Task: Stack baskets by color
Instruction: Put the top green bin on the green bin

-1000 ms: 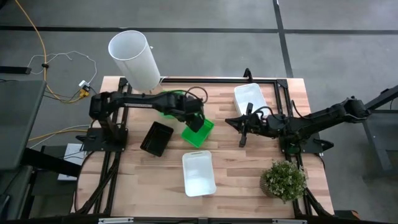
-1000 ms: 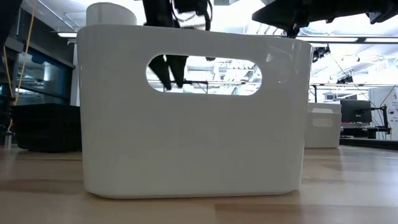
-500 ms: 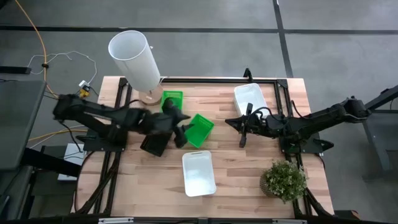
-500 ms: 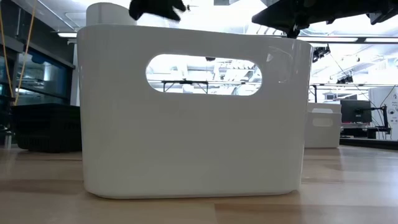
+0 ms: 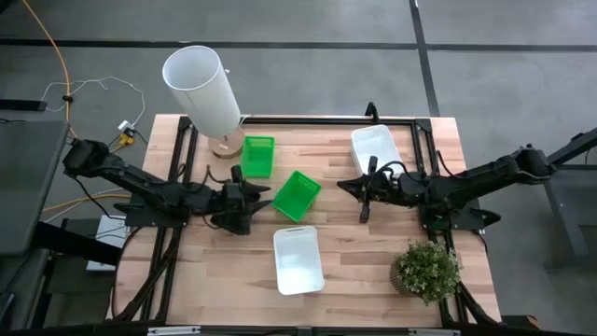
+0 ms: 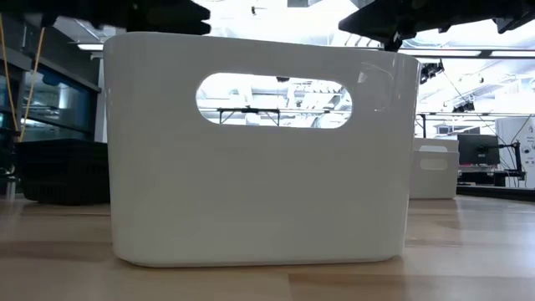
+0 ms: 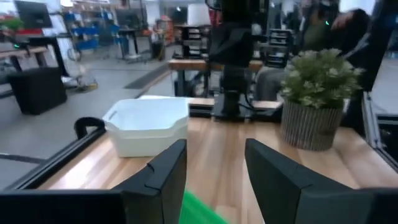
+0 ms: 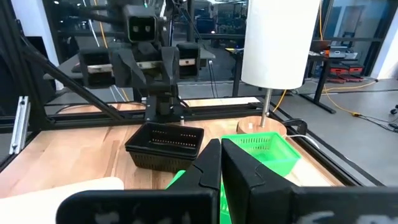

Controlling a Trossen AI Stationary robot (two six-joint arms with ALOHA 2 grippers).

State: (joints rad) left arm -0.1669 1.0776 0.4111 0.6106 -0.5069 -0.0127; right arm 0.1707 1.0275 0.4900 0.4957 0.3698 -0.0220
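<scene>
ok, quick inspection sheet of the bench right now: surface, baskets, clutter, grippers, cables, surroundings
Surface: wooden table, black frame rails along the far edge.
Job's things: two green baskets apart from each other; black basket under the left arm; white basket near the front, two more white baskets at the far right. The two at the far right are stacked.
Clutter: white cylinder on a wooden base at the far left corner; potted plant at the front right.
Grippers: left gripper open, empty, above the black basket; right gripper shut, empty, over mid-table.
Cables: yellow and white leads on the floor, left of the table.
Surroundings: grey floor; workshop benches behind.
</scene>
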